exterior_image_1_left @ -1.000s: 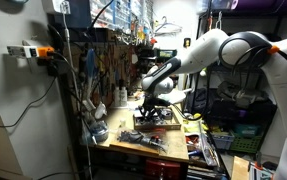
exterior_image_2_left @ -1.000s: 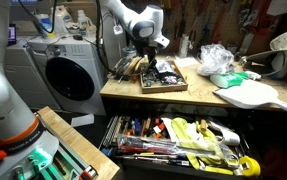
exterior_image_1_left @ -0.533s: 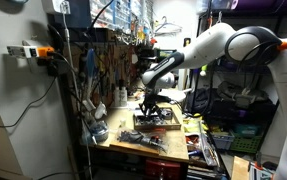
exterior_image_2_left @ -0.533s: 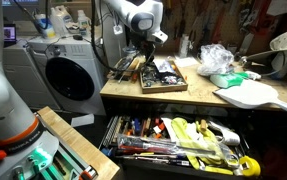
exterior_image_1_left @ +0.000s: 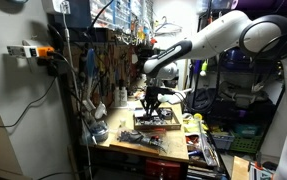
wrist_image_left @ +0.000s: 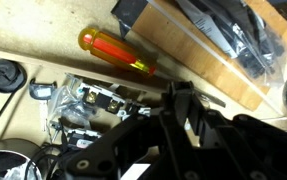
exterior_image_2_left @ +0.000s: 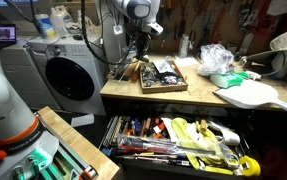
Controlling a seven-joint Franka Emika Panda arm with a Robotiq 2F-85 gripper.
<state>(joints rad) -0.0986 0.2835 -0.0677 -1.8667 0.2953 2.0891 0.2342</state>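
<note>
My gripper (wrist_image_left: 180, 90) has its black fingers slightly apart. A thin grey metal sliver shows beside the tips; whether it is pinched I cannot tell. In both exterior views the gripper (exterior_image_1_left: 153, 95) (exterior_image_2_left: 138, 46) hangs above the near-left end of a wooden tray (exterior_image_1_left: 155, 124) (exterior_image_2_left: 164, 87) of dark tools on the workbench. In the wrist view a screwdriver (wrist_image_left: 118, 53) with a red and yellow handle lies just outside the tray's wooden wall (wrist_image_left: 198, 62).
Small metal parts (wrist_image_left: 83, 105) and a black round lid (wrist_image_left: 5, 76) crowd the tray. A washing machine (exterior_image_2_left: 68, 75), an open tool drawer (exterior_image_2_left: 183, 140), a plastic bag (exterior_image_2_left: 215, 58) and a white board (exterior_image_2_left: 248, 95) surround it. A pegboard of tools (exterior_image_1_left: 103, 60) stands behind.
The gripper has lifted from the tray and shifted toward its end, and the arm has swung up with it. The jaws stay slightly open.
</note>
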